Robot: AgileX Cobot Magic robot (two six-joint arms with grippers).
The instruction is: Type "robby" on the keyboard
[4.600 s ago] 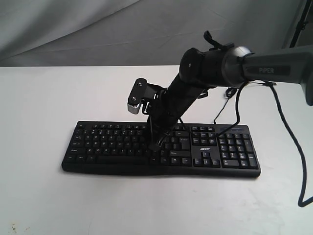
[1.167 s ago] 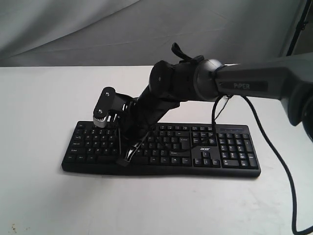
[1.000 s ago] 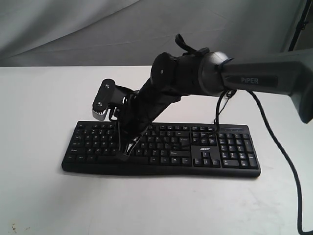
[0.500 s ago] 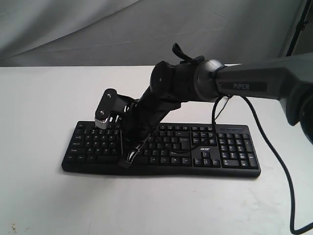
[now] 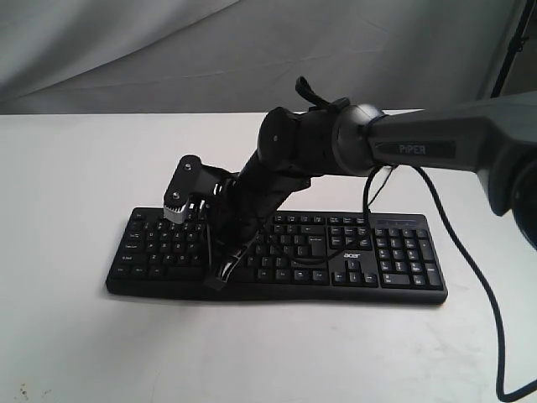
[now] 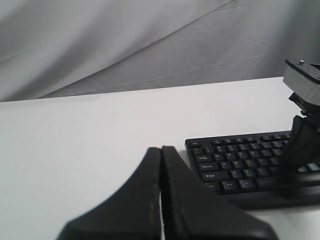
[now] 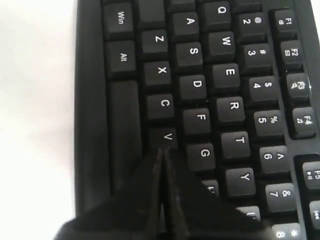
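The black keyboard (image 5: 394,256) lies across the white table (image 5: 75,168), with its number pad and "acer" logo on the right. My right gripper (image 5: 218,275) reaches over from the right and points down at the lower letter row left of the middle. It is shut with nothing held. In the right wrist view its tips (image 7: 162,151) rest at the edge of the V key (image 7: 167,137), covering the key beside it on the keyboard (image 7: 229,75). My left gripper (image 6: 161,150) is shut and empty, hovering off the keyboard's (image 6: 235,167) left end.
The right arm's thick black cable (image 5: 495,319) hangs down at the right. The keyboard's thin cable (image 5: 388,180) runs back behind the arm. A grey cloth backdrop (image 5: 126,50) closes the far side. The right wrist (image 6: 305,100) shows in the left wrist view.
A second ago my right gripper was lifted a little above the keys. It has since dropped onto the lower letter row and has barely moved in the last half second.
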